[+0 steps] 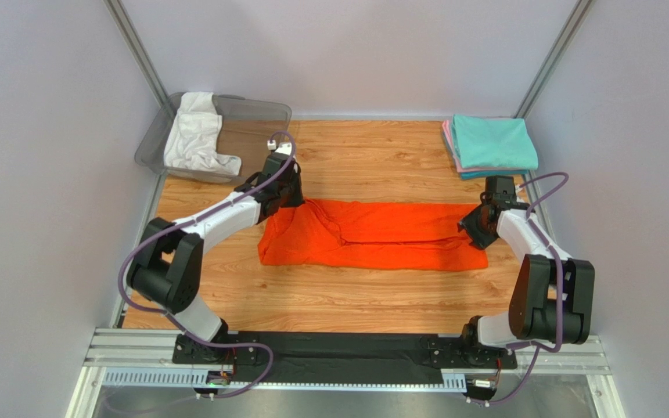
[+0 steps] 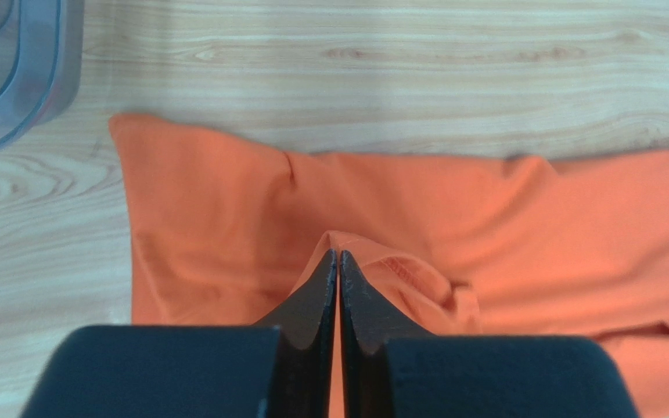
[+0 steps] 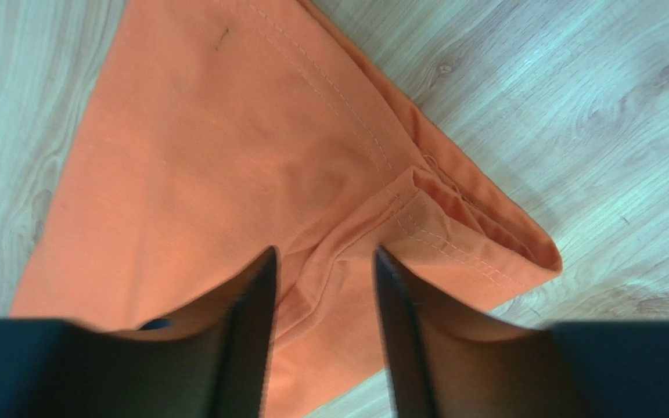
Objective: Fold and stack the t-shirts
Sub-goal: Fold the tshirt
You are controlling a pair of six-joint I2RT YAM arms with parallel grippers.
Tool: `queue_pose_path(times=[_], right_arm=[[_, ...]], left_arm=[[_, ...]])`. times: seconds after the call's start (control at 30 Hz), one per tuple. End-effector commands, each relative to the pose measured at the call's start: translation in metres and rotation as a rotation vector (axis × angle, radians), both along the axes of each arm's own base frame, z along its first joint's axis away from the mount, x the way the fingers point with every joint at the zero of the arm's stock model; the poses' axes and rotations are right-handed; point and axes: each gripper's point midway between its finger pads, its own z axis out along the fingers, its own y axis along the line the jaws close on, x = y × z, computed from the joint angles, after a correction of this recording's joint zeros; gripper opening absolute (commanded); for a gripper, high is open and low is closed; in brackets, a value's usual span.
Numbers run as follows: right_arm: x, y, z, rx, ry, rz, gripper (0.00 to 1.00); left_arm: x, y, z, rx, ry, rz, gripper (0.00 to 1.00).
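Left gripper (image 2: 338, 259) pressed together, nipping a small ridge of orange t-shirt (image 2: 207, 209) right at its tips; right gripper (image 3: 322, 261) spread, hem corner lying in its gap, unclamped. Risk: thin left pinch slips, or a one-sided lift drags and skews the fold

Orange t-shirt (image 1: 373, 233) lies folded lengthwise; teal-on-pink stack (image 1: 491, 144) back-right; white one (image 1: 194, 135) crumpled back-left.

Both arms are white shells with chunky black joints; left arm (image 1: 216, 216) and right arm (image 1: 521, 232) each carry a loopy purple-grey cable (image 1: 123, 277). Jaws are plain matte black wedges.
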Motion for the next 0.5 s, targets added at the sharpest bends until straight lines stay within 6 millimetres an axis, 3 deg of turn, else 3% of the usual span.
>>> queue_pose_path(times=[0.0,0.03,0.13,0.23,0.37,0.47], right_arm=[[0.020,-0.014,0.022,-0.056,-0.087,-0.016,0.53],[0.019,-0.014,0.025,-0.059,-0.089,-0.014,0.57],[0.021,-0.015,0.039,-0.078,-0.111,0.022,0.85],[0.027,-0.013,0.056,-0.086,-0.145,0.068,1.00],[0.033,0.000,0.071,-0.051,-0.218,0.153,1.00],[0.038,0.018,0.073,0.004,-0.249,0.255,1.00]], left_arm=[[0.025,0.008,0.012,-0.019,0.003,0.114,0.16],[0.019,0.016,0.001,0.009,0.059,0.147,0.42],[0.019,0.013,0.010,-0.015,0.067,0.162,0.85],[0.013,0.003,0.023,-0.080,0.059,0.121,0.98],[-0.003,-0.013,0.035,-0.165,0.063,0.052,1.00],[-0.022,-0.031,0.030,-0.215,0.091,-0.012,1.00]])
